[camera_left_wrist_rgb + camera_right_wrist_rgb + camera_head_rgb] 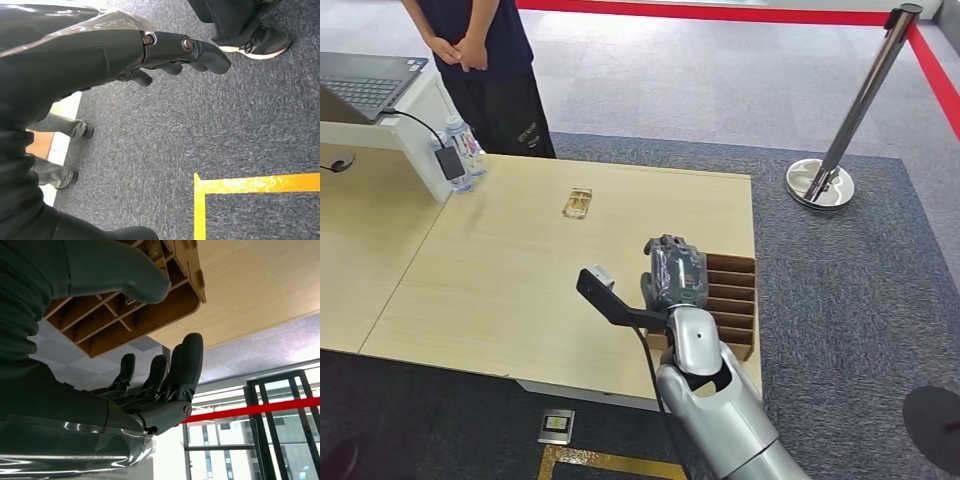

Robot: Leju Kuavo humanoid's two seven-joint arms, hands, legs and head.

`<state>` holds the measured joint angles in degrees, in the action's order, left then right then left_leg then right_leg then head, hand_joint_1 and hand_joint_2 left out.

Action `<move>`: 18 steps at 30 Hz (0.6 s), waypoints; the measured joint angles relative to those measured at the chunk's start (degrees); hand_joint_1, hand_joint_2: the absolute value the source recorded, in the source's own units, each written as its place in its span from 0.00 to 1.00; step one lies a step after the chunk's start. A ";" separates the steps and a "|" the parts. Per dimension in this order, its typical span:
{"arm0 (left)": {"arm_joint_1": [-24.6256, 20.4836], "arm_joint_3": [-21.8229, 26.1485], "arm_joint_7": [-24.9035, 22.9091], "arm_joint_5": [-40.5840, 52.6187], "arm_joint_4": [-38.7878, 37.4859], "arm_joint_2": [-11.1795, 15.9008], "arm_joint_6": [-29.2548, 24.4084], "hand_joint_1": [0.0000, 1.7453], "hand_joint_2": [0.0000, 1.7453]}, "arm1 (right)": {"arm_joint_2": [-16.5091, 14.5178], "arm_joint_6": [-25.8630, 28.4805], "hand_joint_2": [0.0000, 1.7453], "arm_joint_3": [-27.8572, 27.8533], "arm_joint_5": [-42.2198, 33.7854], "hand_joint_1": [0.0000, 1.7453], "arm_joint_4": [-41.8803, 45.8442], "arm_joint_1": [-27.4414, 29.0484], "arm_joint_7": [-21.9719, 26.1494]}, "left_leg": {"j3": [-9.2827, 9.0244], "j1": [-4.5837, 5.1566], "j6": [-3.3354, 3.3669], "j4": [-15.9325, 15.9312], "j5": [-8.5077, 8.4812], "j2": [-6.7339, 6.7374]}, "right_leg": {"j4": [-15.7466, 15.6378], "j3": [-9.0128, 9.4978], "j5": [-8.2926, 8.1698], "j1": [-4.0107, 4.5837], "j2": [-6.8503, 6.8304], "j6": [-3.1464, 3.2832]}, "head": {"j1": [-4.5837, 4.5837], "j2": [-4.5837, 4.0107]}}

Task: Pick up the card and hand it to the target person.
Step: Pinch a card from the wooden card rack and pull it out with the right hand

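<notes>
The right silver arm reaches up from below over the near right corner of the light wooden bench (509, 270). Its right robot hand (675, 272) hovers just above the brown wooden slotted card rack (733, 300) at the bench's right edge. In the right wrist view the right robot hand (151, 385) has its dark fingers (188, 360) apart and upright and the thick grey thumb (124, 275) lies against the rack's dividers (113, 315); it holds nothing I can see. A yellowish clear card can be made out in the slots beside the thumb.

The left robot hand (158, 55) hangs above the grey carpet floor (211, 130), fingers loosely extended and empty, near a yellow tape line (249, 184).

On the bench a small clear glossy item (577, 203) lies near the middle. At the far left corner stand plastic water bottles (467, 148) beside a white raised stand (410, 115) carrying an open grey laptop (365, 85). A person in dark clothes (497, 80) stands beyond the bench, hands clasped. A chrome stanchion post (848, 120) with red belt stands on the carpet to the right.
</notes>
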<state>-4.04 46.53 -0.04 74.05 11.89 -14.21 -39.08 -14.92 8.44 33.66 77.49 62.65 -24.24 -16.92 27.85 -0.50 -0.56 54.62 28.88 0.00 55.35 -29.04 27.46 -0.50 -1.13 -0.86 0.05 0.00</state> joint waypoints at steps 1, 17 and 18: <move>0.00 0.00 0.00 -0.03 0.00 0.00 0.00 0.00 1.00 | -0.20 -0.02 1.00 0.00 0.09 0.46 -0.36 -0.07 -0.25 | 0.00 0.00 0.00 0.00 0.00 0.00 | 0.00 0.00 0.00 0.00 0.00 0.00 | -0.01 0.00; 0.03 0.00 0.63 0.01 -0.02 -0.02 0.02 0.00 1.00 | -1.00 0.76 1.00 -0.29 2.77 0.47 -8.26 -3.48 -4.08 | 0.00 0.00 0.00 0.00 0.00 0.00 | 0.00 -0.01 0.00 0.00 0.00 0.00 | -0.01 0.00; 0.03 0.00 0.64 0.01 -0.02 -0.02 0.02 0.00 1.00 | -1.02 0.79 1.00 -0.31 2.79 0.47 -8.74 -3.63 -4.09 | 0.00 0.00 0.00 0.00 0.00 0.00 | 0.00 -0.01 0.00 0.00 0.00 0.00 | -0.01 0.00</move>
<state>-4.01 46.53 0.60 74.06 11.87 -14.23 -39.06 -15.94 9.23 33.35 80.28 53.91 -27.86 -21.02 27.86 -0.50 -0.56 54.62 28.88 0.00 55.35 -29.05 27.46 -0.50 -1.13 -0.85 0.04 0.00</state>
